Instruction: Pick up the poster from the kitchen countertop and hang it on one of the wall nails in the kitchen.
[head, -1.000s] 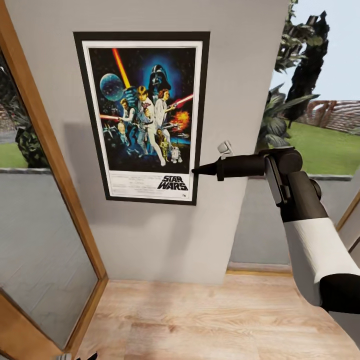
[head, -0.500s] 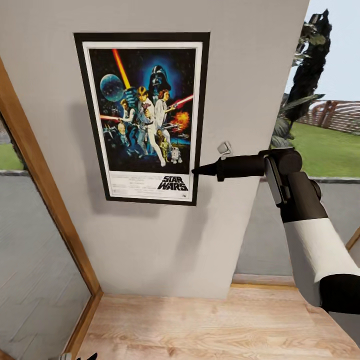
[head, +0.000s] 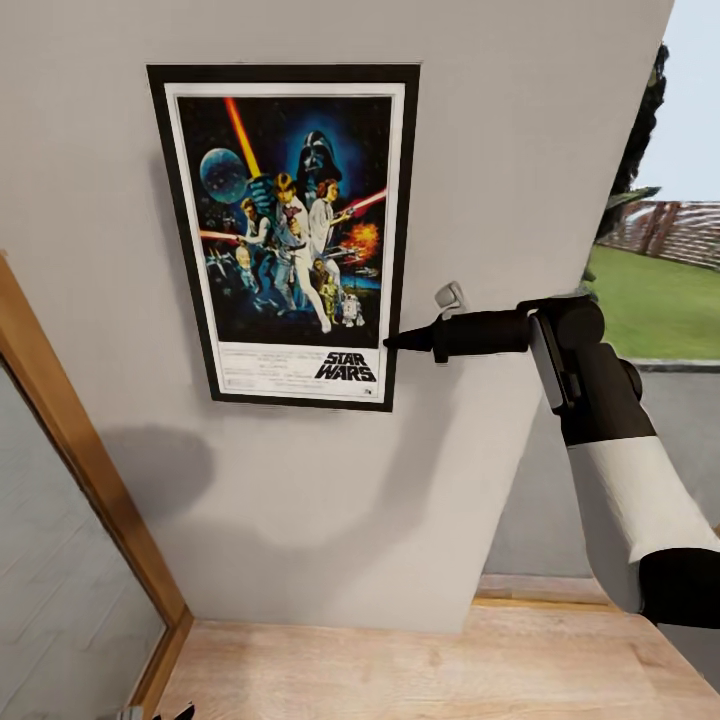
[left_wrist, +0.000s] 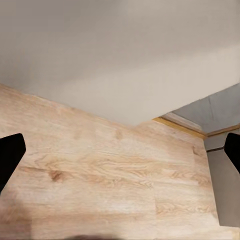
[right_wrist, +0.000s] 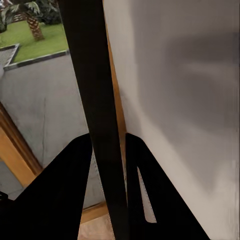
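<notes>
Hanging step: right gripper (head: 392, 342), clamped on the black-framed Star Wars poster's (head: 290, 230) lower right edge, must next find a nail on the grey wall (head: 500, 150).

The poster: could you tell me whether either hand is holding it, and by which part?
Yes. The right hand grips the poster by its black frame's right edge, near the lower corner. The left hand holds nothing.

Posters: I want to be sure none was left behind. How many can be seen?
1. The Star Wars poster is upright against the grey wall, its right edge pinched by the right claw. Others may be off-camera.
</notes>
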